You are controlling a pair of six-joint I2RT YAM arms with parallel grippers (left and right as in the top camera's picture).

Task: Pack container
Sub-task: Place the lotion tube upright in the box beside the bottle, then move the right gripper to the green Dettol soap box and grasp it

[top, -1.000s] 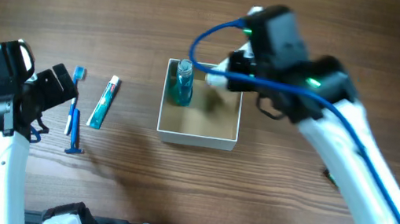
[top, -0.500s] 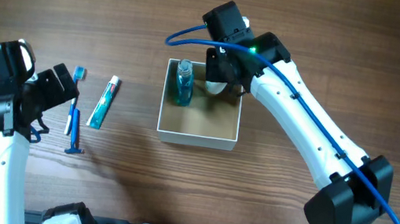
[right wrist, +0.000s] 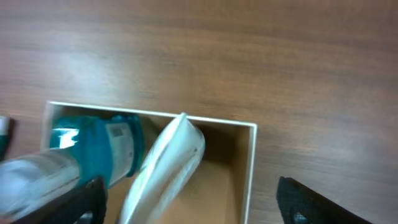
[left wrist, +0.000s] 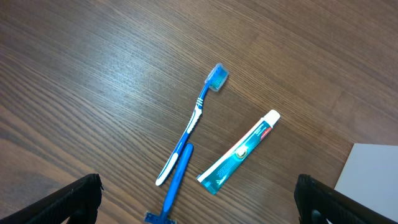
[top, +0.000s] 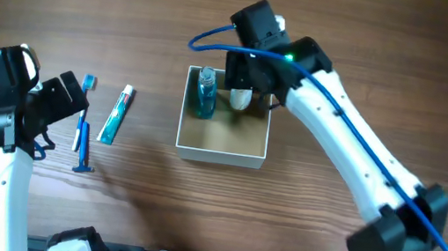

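The container (top: 220, 154) sits mid-surface, with a teal bottle (top: 204, 93) and a white tube (top: 239, 99) against its far wall. The right pincer (right wrist: 196, 199) hangs over them, spread wide and gripping nothing. The left pincer (left wrist: 205, 200), also wide, hovers above a toothbrush (left wrist: 193, 124), razor (left wrist: 174, 186) and toothpaste (left wrist: 239, 152).

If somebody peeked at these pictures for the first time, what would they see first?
Probably the square white-walled box with a tan inside, in the middle, holding a teal bottle and a white tube-like thing, with the right gripper open over them. To its left lie a blue-and-white toothbrush, a blue razor and a white-and-teal toothpaste tube.
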